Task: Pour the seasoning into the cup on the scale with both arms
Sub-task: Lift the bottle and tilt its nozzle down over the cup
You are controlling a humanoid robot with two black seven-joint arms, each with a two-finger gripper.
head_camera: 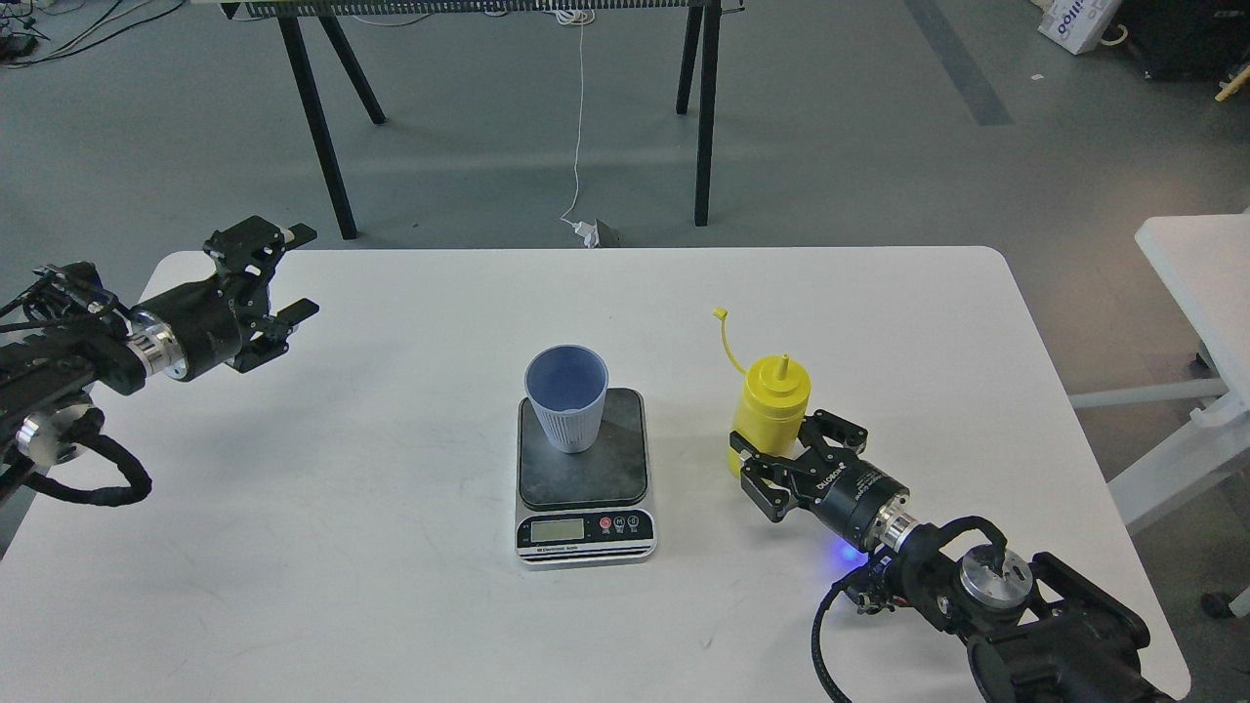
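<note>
The yellow seasoning bottle (774, 395) stands upright on the white table (391, 586), right of the scale, its cap strap hanging open to the upper left. My right gripper (773, 436) has one finger on each side of the bottle's lower body, pressed against it; the bottle's base is hidden behind the fingers. The light-blue ribbed cup (567, 397) stands upright on the back left of the scale's dark platform (583, 469). My left gripper (296, 271) is open and empty, held above the table's far left corner, well away from the cup.
The table's front edge is well below the scale's silver display panel (584, 530). A second white table (1196, 283) stands to the right. Black trestle legs (703, 117) and a white cable stand on the floor behind.
</note>
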